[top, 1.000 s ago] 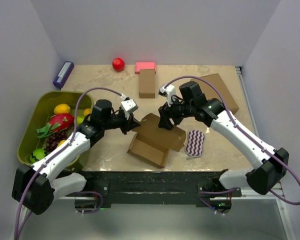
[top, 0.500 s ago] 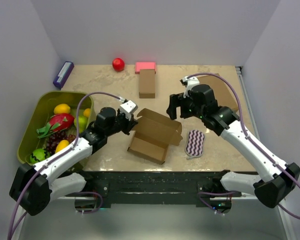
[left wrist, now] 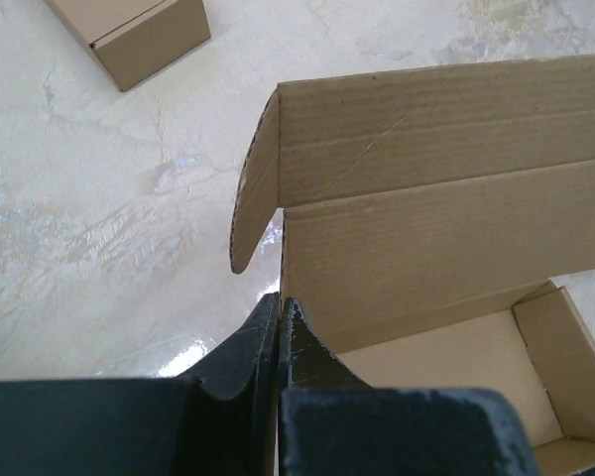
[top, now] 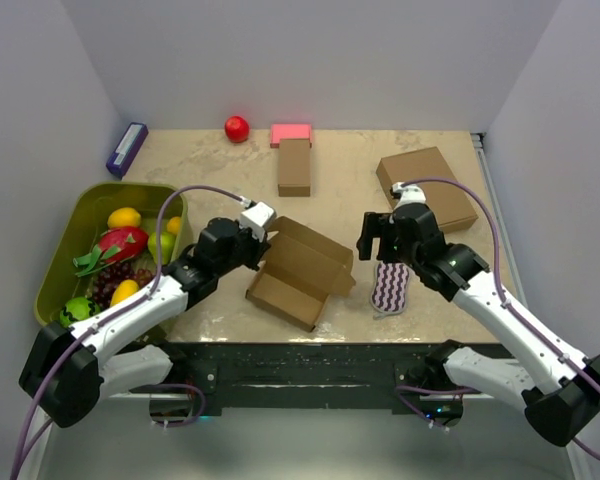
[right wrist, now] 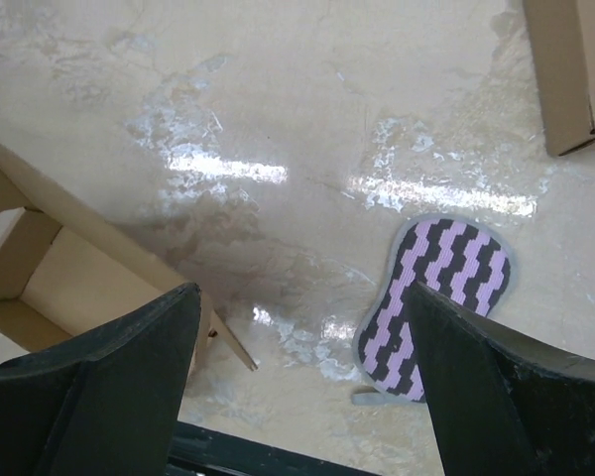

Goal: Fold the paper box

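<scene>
Currently mid-fold: paper box [top: 302,272] near centre of table [top: 200,165], lid flap up. Left jaws pinch its left wall; right jaws wide, empty. Next, likely: right jaws push lid down, tuck flap.

The paper box [top: 302,268] is plain brown corrugated cardboard, half-formed: a shallow open tray with its lid panel raised behind and a rounded side flap jutting out. Its left wall is pinched in the left gripper [top: 264,245]; the wide-open right gripper [top: 378,243] is apart, to its right.
</scene>
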